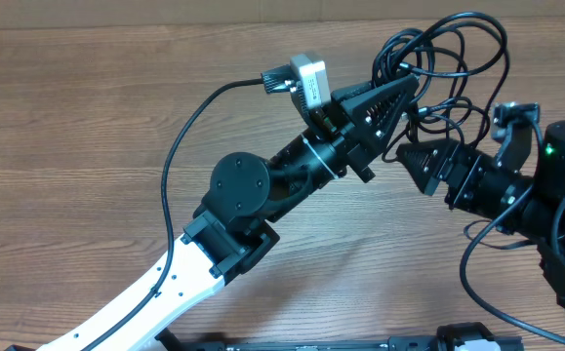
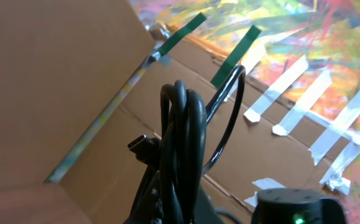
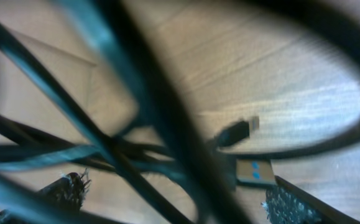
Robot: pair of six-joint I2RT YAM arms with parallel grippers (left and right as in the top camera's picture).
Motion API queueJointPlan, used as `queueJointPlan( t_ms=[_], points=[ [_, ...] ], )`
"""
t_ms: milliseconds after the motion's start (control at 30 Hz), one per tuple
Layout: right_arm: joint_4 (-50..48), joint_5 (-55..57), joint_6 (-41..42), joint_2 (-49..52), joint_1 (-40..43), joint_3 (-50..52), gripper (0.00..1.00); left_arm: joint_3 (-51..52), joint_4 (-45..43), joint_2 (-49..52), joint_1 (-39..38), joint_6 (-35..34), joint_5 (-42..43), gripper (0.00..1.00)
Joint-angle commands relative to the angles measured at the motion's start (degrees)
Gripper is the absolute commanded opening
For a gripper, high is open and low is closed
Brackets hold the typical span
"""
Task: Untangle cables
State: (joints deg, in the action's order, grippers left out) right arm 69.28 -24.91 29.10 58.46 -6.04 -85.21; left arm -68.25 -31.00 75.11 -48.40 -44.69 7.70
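The left gripper (image 1: pixel 405 88) is clamped tight on the cables (image 2: pixel 183 140), holding the bundle of thin black loops up above the wooden table (image 1: pixel 87 117) near its far right edge. The right gripper (image 1: pixel 409 156) sits just beside and below the bundle, jaws spread wide. Blurred cords cross between its fingers (image 3: pixel 64 190), and a small plug end (image 3: pixel 237 131) hangs free over the wood.

wood-grain table (image 1: pixel 77 107), pale brown planks

cables (image 2: pixel 180 137) far right over table (image 1: pixel 87 117), right end effector (image 1: pixel 407 156) just before them
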Motion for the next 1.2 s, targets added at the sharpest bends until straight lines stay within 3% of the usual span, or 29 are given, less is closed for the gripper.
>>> queueJointPlan(
  t_ms=[0,700,1167],
  points=[
    [-3.2,2.3,2.6,0.0,0.0,-0.3,0.94,-1.7,0.8,-0.9,-0.4,-0.2,-0.8,0.04],
    [-6.2,16.5,7.3,0.2,0.0,-0.3,0.95,-1.7,4.2,-0.5,-0.5,-2.4,4.4,0.04],
    [-0.1,24.9,8.1,1.8,0.0,-0.3,0.94,-1.7,3.1,-0.5,-0.5,-2.3,4.1,0.04]
  ],
)
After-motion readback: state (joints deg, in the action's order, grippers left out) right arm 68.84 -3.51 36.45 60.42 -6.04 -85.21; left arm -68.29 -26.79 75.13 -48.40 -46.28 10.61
